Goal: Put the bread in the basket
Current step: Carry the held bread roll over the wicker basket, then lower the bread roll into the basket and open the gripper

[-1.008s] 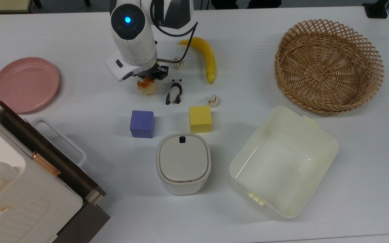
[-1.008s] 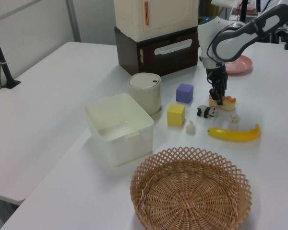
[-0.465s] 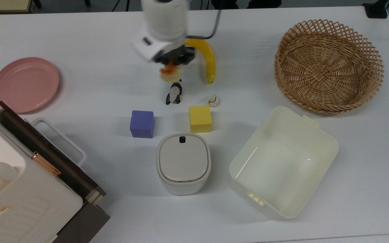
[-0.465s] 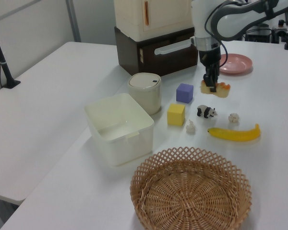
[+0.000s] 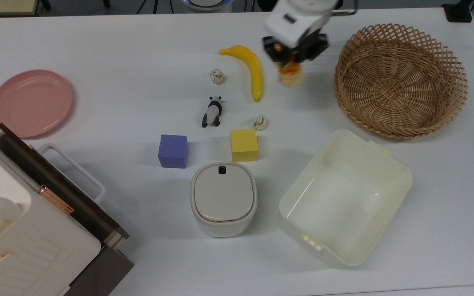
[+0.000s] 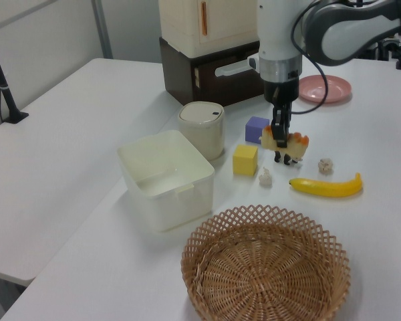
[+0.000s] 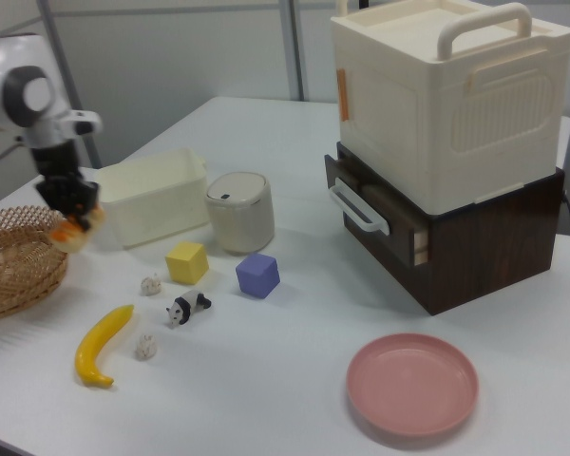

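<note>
The bread [image 5: 291, 77], a small pale loaf with orange-brown bumps, hangs in the air with my gripper [image 5: 289, 62] shut on its top. In the top view it is between the yellow banana [image 5: 254, 69] and the wicker basket [image 5: 401, 31], a little left of the basket's rim. The left view has the gripper [image 6: 279, 132] holding the bread [image 6: 292, 141] above the table, well behind the basket [image 6: 207, 251]. In the right view the bread [image 7: 76, 232] hangs just right of the basket [image 7: 19, 275]. Nothing lies in the basket.
A cream tub [image 5: 393, 162] stands below the basket in the top view. A toy panda [image 5: 212, 112], two small crumpled balls [image 5: 217, 76], a yellow cube [image 5: 244, 144], a purple cube [image 5: 173, 151] and a lidded bin [image 5: 224, 199] occupy the middle. A pink plate [image 5: 31, 102] and drawer unit [image 5: 35, 230] are at the top view's left.
The gripper has lifted the bread off the table beside the panda and carried it to the top view's right, past the banana, toward the basket.
</note>
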Motion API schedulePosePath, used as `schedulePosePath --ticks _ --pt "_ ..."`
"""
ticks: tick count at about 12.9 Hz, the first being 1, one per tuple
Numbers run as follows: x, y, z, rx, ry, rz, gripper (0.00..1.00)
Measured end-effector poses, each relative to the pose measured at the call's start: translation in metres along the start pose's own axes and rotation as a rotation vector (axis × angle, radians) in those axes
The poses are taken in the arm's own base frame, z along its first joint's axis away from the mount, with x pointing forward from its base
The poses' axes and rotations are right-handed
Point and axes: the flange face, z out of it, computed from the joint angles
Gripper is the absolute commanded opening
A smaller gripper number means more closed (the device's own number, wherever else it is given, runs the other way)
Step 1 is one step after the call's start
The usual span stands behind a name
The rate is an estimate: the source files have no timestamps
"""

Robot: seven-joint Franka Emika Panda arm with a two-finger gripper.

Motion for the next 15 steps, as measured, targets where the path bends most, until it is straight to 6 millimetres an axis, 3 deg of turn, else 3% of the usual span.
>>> schedulePosePath --ticks 1,3,4,5,6,7,8,12,15 --pt "-0.006 -0.034 -0.009 0.016 0.039 -0.013 0.25" --pt "-0.015 -0.076 -0.016 0.045 0.101 -0.026 0.28" --pt "-0.024 -0.110 -0.016 0.065 0.139 -0.045 0.45" --pt "-0.033 -0.139 -0.015 0.083 0.167 -0.066 0.74" --pt "-0.040 -0.157 -0.013 0.092 0.179 -0.087 0.89" --pt "-0.048 -0.171 -0.013 0.097 0.183 -0.103 1.00" --pt "-0.059 -0.190 -0.012 0.100 0.185 -0.125 1.00" --pt "-0.070 -0.205 -0.015 0.103 0.190 -0.139 1.00" --pt "-0.061 -0.192 -0.018 0.072 0.208 -0.128 1.00"
